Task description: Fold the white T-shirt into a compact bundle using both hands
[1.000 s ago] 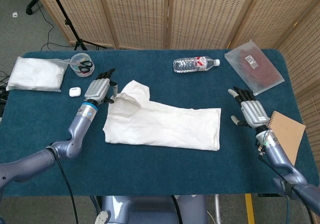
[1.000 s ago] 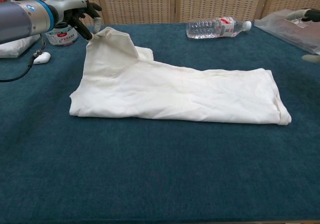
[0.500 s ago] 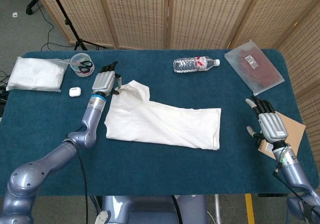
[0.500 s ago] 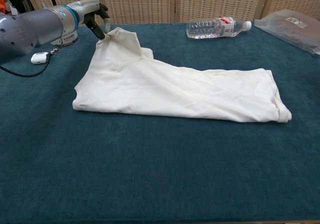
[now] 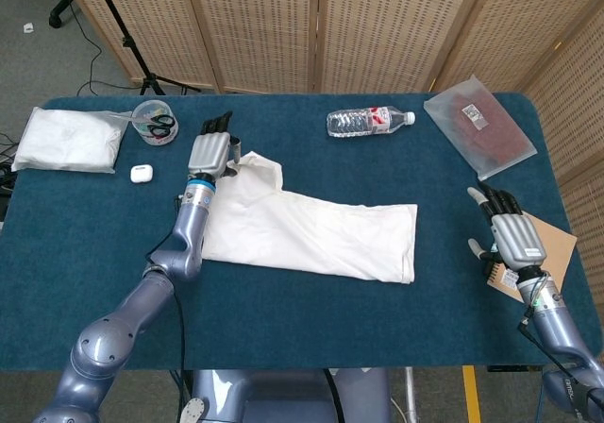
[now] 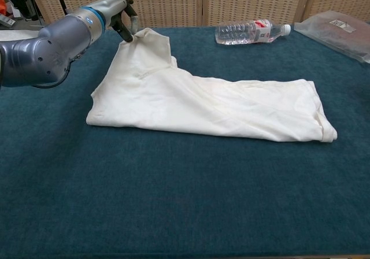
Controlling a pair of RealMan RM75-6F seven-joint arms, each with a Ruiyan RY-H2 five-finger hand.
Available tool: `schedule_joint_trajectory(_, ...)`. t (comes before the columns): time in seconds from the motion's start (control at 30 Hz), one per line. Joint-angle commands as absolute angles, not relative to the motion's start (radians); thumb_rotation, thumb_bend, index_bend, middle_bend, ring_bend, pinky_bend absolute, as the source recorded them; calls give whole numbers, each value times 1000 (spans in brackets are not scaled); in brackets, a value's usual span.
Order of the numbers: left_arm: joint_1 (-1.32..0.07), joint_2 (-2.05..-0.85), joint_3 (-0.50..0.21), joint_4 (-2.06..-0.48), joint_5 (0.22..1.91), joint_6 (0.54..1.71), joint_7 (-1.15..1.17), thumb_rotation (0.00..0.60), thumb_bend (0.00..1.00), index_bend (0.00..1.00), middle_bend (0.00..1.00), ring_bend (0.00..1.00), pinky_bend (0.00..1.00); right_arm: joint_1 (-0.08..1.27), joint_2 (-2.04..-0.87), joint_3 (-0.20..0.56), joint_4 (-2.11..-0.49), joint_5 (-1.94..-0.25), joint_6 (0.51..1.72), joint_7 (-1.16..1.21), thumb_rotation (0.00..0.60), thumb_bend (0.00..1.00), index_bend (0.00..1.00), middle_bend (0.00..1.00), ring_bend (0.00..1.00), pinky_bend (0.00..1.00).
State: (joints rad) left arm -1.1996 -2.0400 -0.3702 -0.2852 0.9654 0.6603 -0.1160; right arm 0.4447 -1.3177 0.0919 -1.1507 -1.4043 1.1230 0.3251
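One corner of the white T-shirt [image 5: 307, 234] rides in the left robot hand [image 5: 211, 151], pinched and carried further back and inward than a second ago, held up off the counter [image 5: 302, 319]. The right robot hand [image 5: 510, 236], empty with fingers apart, has pulled back beside the notebook [image 5: 545, 242]; folding is well under way.

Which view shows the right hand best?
The head view: the right hand shows whole there, fingers apart, holding nothing, beside the notebook. The chest view does not show it.
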Motion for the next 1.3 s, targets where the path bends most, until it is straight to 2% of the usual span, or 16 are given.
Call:
schedule_joint_trajectory(0.03, -1193, -2033, -360, -273, 1012, 694, -164, 600, 359, 0, 0, 0, 0, 444, -1319, 91, -1150, -1409, 1122, 325, 600, 387, 0, 0, 0, 0)
schedule_joint_trajectory(0.1, -1189, -2022, -364, -275, 1019, 685, -169, 600, 299, 0, 0, 0, 0, 445, -1319, 90, -1154, -1413, 1121, 325, 600, 387, 0, 0, 0, 0)
schedule_joint_trajectory(0.17, -1186, -2013, -369, -281, 1020, 674, -168, 600, 154, 0, 0, 0, 0, 444, -1317, 90, -1159, -1416, 1121, 323, 600, 387, 0, 0, 0, 0)
schedule_joint_trajectory(0.27, -1181, -1999, -378, -291, 1015, 640, -139, 600, 5, 0, 0, 0, 0, 442, -1316, 92, -1169, -1416, 1124, 312, 600, 387, 0, 0, 0, 0)
schedule_joint_trajectory(0.47, -1161, -1970, -395, -345, 1024, 683, -148, 600, 0, 0, 0, 0, 0, 437, -1309, 91, -1188, -1419, 1127, 288, 600, 387, 0, 0, 0, 0)
schedule_joint_trajectory(0.6, -1115, -1910, -375, -429, 1059, 743, -136, 600, 0, 0, 0, 0, 0, 439, -1292, 83, -1207, -1437, 1124, 282, 600, 388, 0, 0, 0, 0)
schedule_joint_trajectory(0.7, -1049, -1816, -350, -557, 1086, 798, -95, 600, 0, 0, 0, 0, 0, 447, -1267, 55, -1224, -1485, 1114, 280, 600, 379, 0, 0, 0, 0)
schedule_joint_trajectory(0.87, -899, -1563, -312, -939, 1091, 882, 11, 600, 0, 0, 0, 0, 0, 478, -1240, -15, -1209, -1618, 1107, 300, 600, 363, 0, 0, 0, 0)
schedule_joint_trajectory(1.07, -753, -1282, -257, -1324, 1068, 924, 93, 600, 0, 0, 0, 0, 0, 506, -1276, -72, -1117, -1744, 1145, 293, 600, 363, 19, 0, 0, 0)
schedule_joint_trajectory(1.3, -629, -1121, -212, -1532, 1078, 996, 66, 600, 0, 0, 0, 0, 0, 538, -1318, -110, -1040, -1824, 1175, 293, 600, 363, 65, 0, 0, 0)
